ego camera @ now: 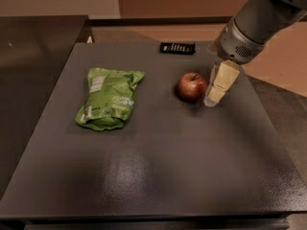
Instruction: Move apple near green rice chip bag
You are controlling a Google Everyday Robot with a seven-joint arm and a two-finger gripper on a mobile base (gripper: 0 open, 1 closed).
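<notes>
Apple (192, 86) lies just beside the pincer (212, 100).

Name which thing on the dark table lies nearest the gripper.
The small round red apple, close beside the gripper; the crinkled green bag and flat black rectangle lie farther off.

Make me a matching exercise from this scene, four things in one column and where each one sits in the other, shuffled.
1. apple
2. green rice chip bag
3. small black object
4. gripper

A. at the far edge of the table
B. on the left half of the table
C. between the bag and the gripper
D. furthest right, low over the tabletop

Pairs: 1-C, 2-B, 3-A, 4-D
</notes>
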